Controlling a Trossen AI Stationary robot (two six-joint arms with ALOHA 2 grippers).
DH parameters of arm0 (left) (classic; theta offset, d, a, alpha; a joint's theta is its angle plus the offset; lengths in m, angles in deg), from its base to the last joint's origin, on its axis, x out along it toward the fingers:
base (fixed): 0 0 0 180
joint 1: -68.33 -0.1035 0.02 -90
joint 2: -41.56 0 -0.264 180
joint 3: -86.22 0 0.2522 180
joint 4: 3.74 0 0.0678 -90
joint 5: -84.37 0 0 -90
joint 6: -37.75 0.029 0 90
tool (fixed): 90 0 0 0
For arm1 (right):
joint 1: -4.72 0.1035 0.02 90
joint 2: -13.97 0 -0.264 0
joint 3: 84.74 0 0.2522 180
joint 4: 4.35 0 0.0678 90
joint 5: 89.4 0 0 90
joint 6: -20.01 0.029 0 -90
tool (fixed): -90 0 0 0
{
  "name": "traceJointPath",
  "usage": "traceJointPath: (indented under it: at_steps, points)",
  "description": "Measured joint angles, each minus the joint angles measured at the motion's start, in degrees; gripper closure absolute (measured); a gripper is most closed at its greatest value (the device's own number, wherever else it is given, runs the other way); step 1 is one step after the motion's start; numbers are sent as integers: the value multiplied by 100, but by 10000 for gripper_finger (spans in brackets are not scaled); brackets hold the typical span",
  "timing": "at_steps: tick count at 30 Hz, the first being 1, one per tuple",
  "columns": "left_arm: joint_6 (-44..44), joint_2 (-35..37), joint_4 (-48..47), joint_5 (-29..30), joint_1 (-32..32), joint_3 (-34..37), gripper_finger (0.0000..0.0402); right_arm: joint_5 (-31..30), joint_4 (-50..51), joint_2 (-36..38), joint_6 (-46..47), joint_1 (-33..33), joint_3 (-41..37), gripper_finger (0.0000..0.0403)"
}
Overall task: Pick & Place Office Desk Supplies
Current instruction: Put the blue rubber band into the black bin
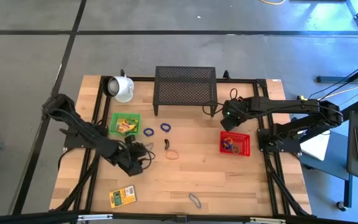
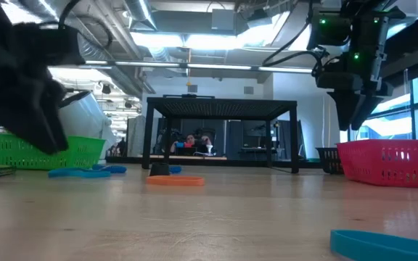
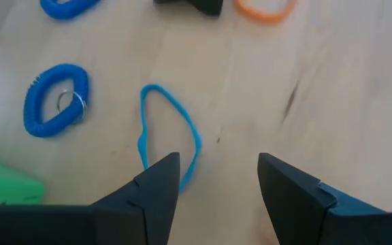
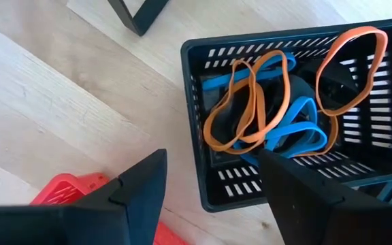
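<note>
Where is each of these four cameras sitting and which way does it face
High view: overhead, looking straight down at the table and both arms.
Low view: at tabletop height, looking level toward the black rack; arms hang in from above.
Left wrist view: looks past the open left gripper at a thin blue band.
Right wrist view: looks past the open right gripper into a black basket of bands.
Shared: the orange band appears in the high, low and left wrist views.

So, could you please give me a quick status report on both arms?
Left hand open, above thin blue band on table. Right hand open, empty, over black basket of bands. Nothing in the way.
</note>
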Motion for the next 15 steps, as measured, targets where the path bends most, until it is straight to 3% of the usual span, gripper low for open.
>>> traceJointPath:
  at_steps: [10,15]
  points:
    - [2,-845,129,-119,-445,-28,209,-26,-22,0,4,0,0,171]
    - [121,-879,171,-452,-645,-35,238,-44,-86,0,10,0,1,171]
